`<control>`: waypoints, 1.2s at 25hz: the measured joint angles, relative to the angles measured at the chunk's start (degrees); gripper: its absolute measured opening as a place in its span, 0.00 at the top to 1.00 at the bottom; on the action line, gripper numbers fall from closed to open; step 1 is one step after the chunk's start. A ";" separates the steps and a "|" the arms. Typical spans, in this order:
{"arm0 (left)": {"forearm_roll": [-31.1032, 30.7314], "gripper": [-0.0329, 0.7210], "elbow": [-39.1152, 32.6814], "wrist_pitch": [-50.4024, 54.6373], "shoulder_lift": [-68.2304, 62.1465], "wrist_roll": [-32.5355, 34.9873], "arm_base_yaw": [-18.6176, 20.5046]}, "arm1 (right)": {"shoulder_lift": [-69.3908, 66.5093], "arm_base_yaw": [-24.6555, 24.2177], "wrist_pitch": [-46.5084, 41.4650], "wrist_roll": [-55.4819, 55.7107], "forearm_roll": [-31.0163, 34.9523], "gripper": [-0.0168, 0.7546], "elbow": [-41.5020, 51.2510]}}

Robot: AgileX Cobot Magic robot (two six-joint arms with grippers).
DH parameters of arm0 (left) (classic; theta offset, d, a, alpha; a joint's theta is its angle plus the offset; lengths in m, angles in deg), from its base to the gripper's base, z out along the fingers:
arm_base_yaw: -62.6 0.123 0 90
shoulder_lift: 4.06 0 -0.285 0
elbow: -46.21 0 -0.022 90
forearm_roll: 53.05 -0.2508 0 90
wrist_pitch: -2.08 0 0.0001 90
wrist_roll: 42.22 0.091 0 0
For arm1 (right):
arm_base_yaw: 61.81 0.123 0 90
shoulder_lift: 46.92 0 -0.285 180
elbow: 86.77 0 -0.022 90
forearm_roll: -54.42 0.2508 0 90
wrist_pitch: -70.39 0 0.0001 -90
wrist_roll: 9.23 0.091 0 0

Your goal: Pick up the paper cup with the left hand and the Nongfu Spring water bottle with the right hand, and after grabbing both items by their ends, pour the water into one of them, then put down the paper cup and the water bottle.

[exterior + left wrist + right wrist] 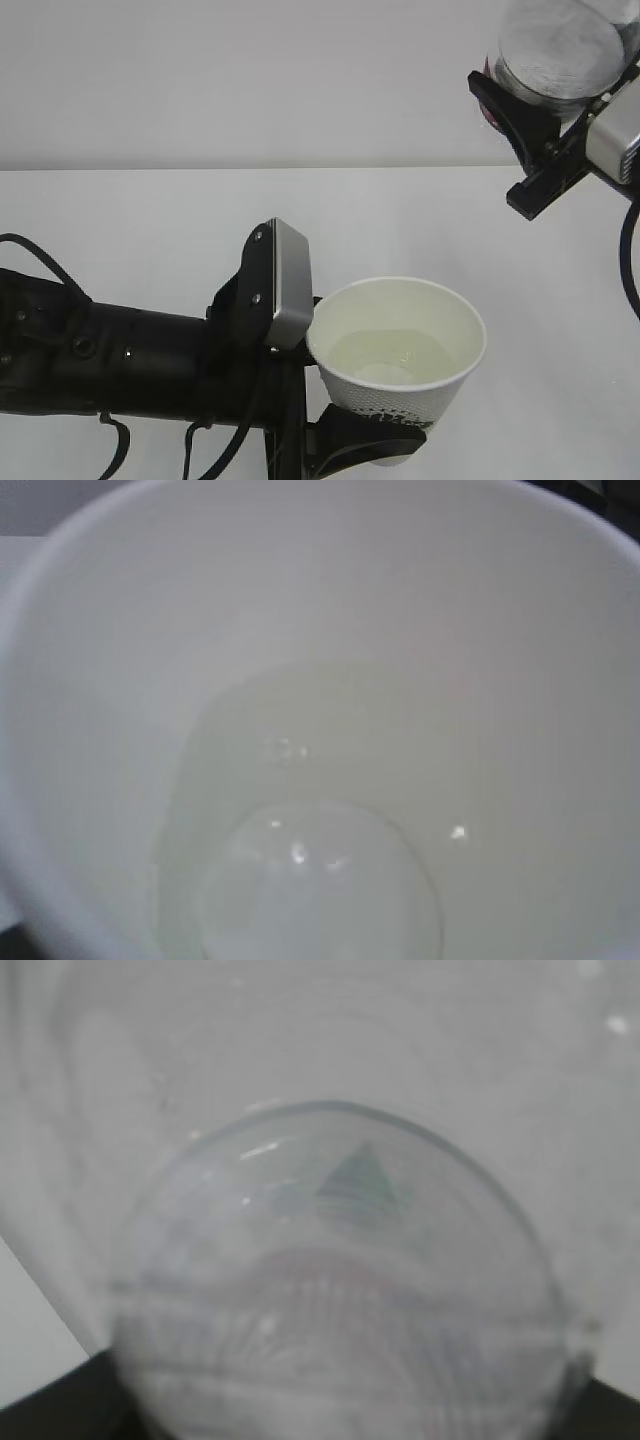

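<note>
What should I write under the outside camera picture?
Left hand holds the paper cup with water inside; right hand holds the bottle.

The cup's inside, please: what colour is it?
Cream-white on the cup, clearest in the left wrist view.

Bottle (560, 45) cut off by top edge, neck unseen, label barely seen; blurred in right wrist view. Cup (400, 350) base hidden behind left claw (365, 445). Cup rim cropped in left wrist view.

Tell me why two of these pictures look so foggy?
Left wrist view: the paper cup fills the lens, soft, with glints on the water. Right wrist view: the water bottle is pressed close, blurred. Exterior view: sharp, evenly lit.
</note>
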 joint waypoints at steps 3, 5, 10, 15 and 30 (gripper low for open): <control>0.00 0.30 0.00 0.00 0.00 0.00 0.00 | 0.00 0.00 0.00 2.01 0.22 0.38 0.00; 0.00 0.30 0.00 0.00 0.00 0.00 0.00 | 0.00 0.00 0.00 3.86 0.36 0.38 0.00; 0.00 0.30 0.00 0.00 0.00 0.00 0.00 | 0.00 0.00 0.00 7.25 0.54 0.38 0.00; 0.00 0.30 0.00 0.00 0.00 0.00 0.00 | 0.00 0.00 0.00 9.61 3.25 0.38 0.00; 0.00 0.30 0.00 0.00 0.00 0.00 0.00 | 0.00 0.00 -6.60 12.28 12.08 0.38 0.48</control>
